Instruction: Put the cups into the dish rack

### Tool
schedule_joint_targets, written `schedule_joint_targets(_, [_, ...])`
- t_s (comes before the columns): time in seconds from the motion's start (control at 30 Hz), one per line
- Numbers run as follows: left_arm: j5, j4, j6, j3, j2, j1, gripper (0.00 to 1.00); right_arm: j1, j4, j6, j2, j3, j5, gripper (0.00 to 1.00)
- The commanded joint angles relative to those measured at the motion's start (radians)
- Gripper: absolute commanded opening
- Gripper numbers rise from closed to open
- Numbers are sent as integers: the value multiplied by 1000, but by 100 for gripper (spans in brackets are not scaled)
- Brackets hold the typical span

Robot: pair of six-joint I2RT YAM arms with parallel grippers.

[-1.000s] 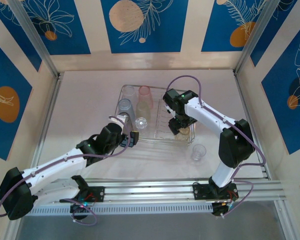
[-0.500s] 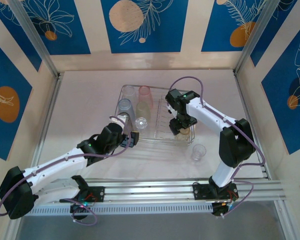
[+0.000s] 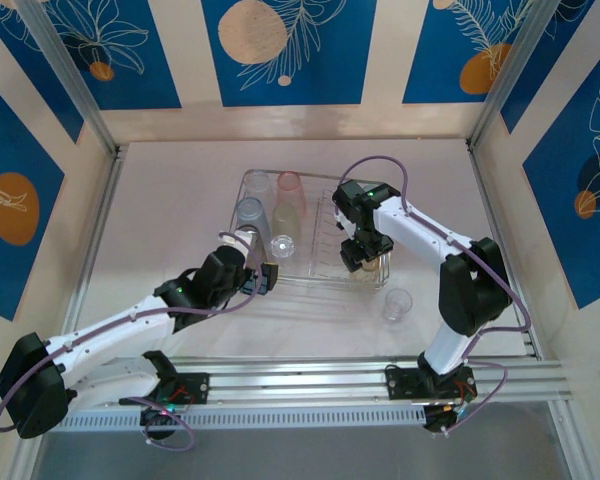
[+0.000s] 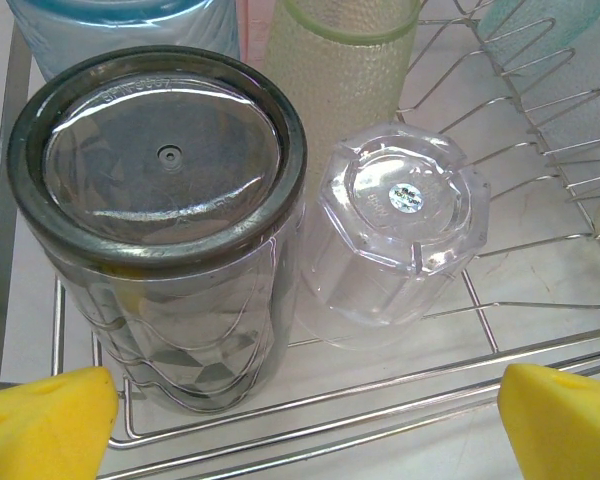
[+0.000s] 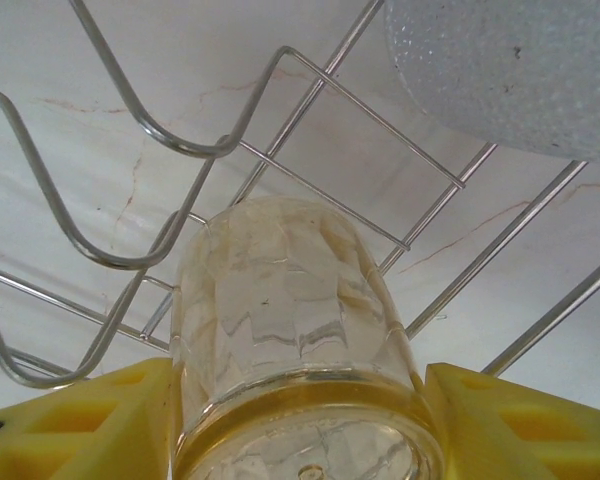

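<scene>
The silver wire dish rack [image 3: 320,283] lies mid-table and holds several upturned cups. My right gripper [image 3: 365,262] hangs over its right end, shut on an amber cup [image 5: 290,320]; both yellow pads [image 5: 70,425] press the cup's base, just above the rack wires [image 5: 130,100]. My left gripper [image 3: 265,278] stands open at the rack's near left edge with nothing between its fingers [image 4: 45,420]. Just beyond it stand an upside-down smoky grey cup [image 4: 160,200] and a clear cup [image 4: 400,230]. Behind them is a yellow-green cup [image 4: 340,70].
One clear cup [image 3: 397,303] stands loose on the table, right of the rack's near corner. A textured pale cup [image 5: 520,70] lies in the rack close to my right gripper. Aluminium frame rails [image 3: 380,375] run along the near edge.
My right gripper's jaws have narrowed around the amber cup and it has shifted slightly right over the rack. The left arm has not moved.
</scene>
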Motion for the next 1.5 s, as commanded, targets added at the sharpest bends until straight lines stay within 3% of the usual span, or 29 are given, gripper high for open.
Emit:
schedule_joint_targets(0.0, [-10, -14, 0, -5, -15, 1, 97, 7, -23, 16, -37, -13, 12, 57])
schedule_joint_targets(0.37, [-9, -15, -3, -4, -15, 2, 97, -24, 41, 27, -107, -6, 58, 49])
schedule_joint_targets(1.47, [-12, -15, 5, -4, -5, 3, 98, -72, 180, 46, 30, 68, 113, 45])
